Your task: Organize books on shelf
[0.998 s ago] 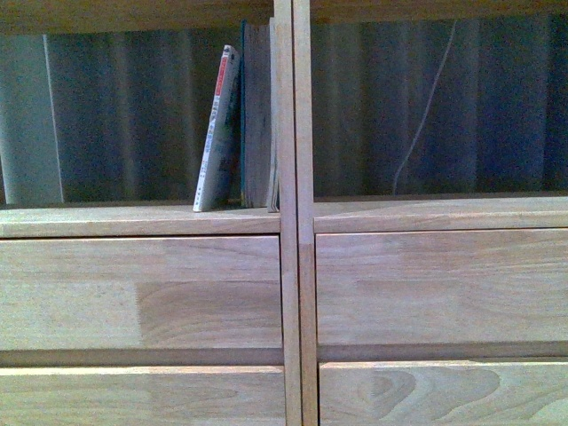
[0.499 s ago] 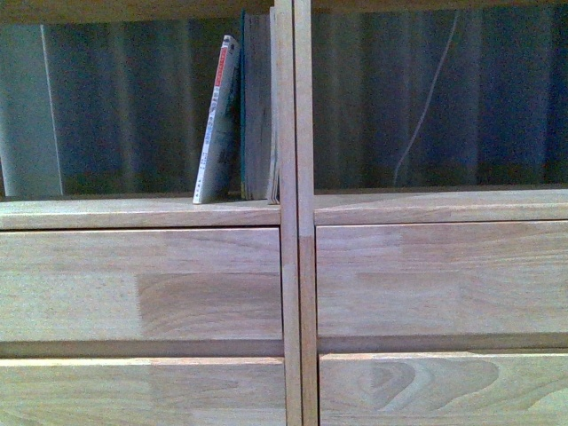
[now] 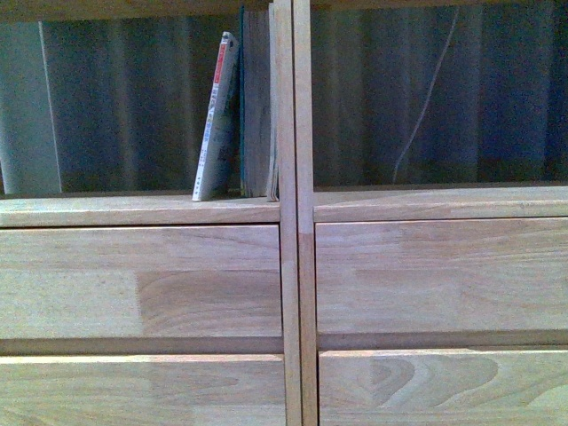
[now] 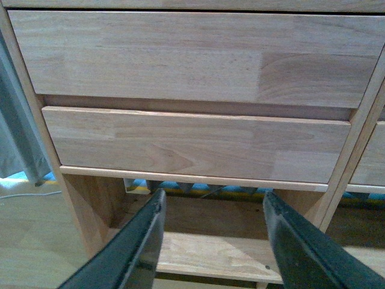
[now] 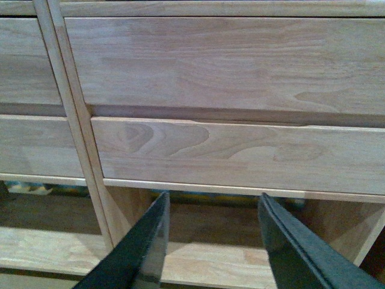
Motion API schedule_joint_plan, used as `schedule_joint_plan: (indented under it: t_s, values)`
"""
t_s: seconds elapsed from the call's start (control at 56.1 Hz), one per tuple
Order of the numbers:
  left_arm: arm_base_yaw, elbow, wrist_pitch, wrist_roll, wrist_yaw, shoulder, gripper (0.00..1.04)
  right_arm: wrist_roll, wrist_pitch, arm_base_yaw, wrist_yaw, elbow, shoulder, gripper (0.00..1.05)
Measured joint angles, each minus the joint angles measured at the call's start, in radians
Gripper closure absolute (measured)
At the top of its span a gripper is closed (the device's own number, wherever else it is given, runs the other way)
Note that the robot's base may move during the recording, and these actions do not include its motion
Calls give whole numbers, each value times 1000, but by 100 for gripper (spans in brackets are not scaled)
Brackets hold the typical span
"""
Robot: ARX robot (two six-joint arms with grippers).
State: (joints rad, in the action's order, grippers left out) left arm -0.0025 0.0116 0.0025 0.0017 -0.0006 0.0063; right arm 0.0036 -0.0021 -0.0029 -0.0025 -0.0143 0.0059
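Note:
In the front view the light-wood shelf [image 3: 296, 222] fills the frame. A thin pale paperback [image 3: 216, 120] with a red spine mark leans right in the left column's open compartment, against a thicker teal-covered book [image 3: 257, 106] that stands against the centre divider. Neither gripper shows in the front view. My left gripper [image 4: 212, 208] is open and empty, facing the left column's drawer fronts [image 4: 192, 141]. My right gripper [image 5: 212, 208] is open and empty, facing the right column's drawer fronts [image 5: 240, 153].
Dark pleated curtain [image 3: 133, 98] shows through the open back, with a thin white cable [image 3: 426, 98] hanging behind the right compartment. A low open compartment [image 4: 210, 253] lies under the drawers in both wrist views. Floor [image 4: 30, 241] shows beside the shelf's left side.
The front view has shifted slightly, so the shelf board and drawers sit a little higher in frame. The books keep their pose.

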Motion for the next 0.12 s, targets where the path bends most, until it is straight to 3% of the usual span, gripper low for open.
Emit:
schedule_joint_plan:
  t_s: [0.125]
  values:
    - [0, 0, 0, 0, 0, 0, 27, 0, 0, 0, 0, 0, 0, 18]
